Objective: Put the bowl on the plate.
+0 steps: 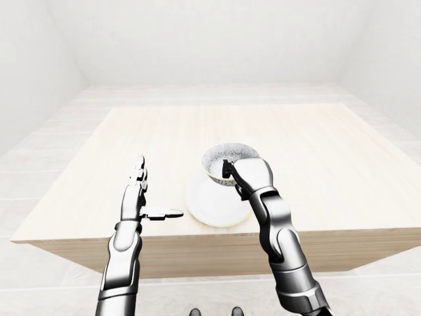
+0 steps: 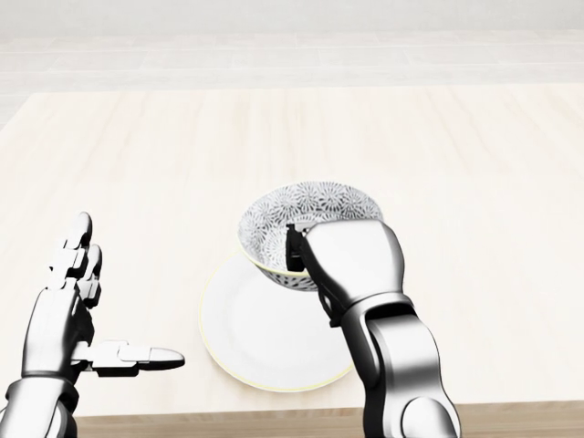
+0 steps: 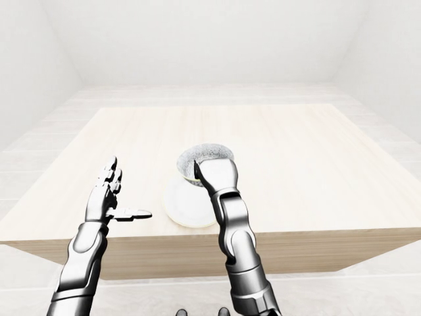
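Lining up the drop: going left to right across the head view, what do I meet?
left hand → plate → bowl → right hand, which grips the bowl's rim.

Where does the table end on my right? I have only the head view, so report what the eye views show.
Observer: In the left-eye view the light wooden table shows its right edge, running from the top-right corner down to that view's right border.
Operator: Now give me what stands beyond the table.
Observer: Past the floor, only plain white walls, meeting in two corners.
Operator: Describe the arm carrying the bowl.
Observer: The right hand, shut on the patterned white ceramic bowl, sits on an arm that rises from below the table, crossing its deep side face, which your view cuts off.
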Controlling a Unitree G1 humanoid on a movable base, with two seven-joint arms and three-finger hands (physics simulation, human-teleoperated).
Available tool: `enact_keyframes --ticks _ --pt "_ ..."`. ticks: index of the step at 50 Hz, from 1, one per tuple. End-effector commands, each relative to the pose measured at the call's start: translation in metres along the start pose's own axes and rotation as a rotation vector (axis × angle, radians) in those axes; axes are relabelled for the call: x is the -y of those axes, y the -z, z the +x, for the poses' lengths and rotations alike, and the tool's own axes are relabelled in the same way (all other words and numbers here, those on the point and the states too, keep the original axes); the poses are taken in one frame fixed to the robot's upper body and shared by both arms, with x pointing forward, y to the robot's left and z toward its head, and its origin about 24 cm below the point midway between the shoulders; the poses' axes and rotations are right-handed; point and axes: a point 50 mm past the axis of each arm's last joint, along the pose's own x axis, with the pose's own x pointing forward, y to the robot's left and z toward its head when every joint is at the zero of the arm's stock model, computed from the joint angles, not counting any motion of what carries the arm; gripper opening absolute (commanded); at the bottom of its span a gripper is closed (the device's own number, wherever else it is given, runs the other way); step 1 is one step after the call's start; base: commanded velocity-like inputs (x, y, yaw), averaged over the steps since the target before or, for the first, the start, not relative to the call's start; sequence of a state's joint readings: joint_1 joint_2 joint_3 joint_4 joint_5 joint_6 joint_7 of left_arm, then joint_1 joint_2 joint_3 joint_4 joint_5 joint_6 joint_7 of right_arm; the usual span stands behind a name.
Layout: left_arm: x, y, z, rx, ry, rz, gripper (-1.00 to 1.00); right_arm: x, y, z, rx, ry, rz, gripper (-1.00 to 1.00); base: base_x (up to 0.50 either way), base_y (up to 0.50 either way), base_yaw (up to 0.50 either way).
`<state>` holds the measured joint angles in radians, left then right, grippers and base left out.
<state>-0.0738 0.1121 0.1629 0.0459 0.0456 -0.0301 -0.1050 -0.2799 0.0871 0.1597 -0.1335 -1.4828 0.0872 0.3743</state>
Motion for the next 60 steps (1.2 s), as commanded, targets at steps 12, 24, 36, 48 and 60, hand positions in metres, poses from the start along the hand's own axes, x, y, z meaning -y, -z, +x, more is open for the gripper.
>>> enact_keyframes --ticks 12,24,36,48,60 --pt "-0.002 0.001 -0.001 -0.001 -0.004 0.001 1.0 -0.007 -0.017 0.004 0.066 0.015 0.069 -0.39 0.0 0.0 0.0" --pt "-0.001 0.002 0.0 -0.002 0.001 0.006 1.0 -0.014 -0.016 0.006 0.068 0.012 0.107 -0.36 0.0 0.0 0.0" --pt "0.0 0.004 0.002 -0.006 0.001 0.007 1.0 -0.02 -0.018 0.003 0.075 0.004 0.124 -0.37 0.0 0.0 0.0" --pt "0.001 0.006 0.002 -0.009 0.002 0.008 1.0 -0.026 -0.018 -0.007 0.072 0.006 0.128 -0.33 0.0 0.0 0.0" --pt "0.002 0.006 0.002 -0.008 0.001 0.009 1.0 -0.029 -0.014 -0.007 0.062 0.001 0.136 -0.34 0.0 0.0 0.0"
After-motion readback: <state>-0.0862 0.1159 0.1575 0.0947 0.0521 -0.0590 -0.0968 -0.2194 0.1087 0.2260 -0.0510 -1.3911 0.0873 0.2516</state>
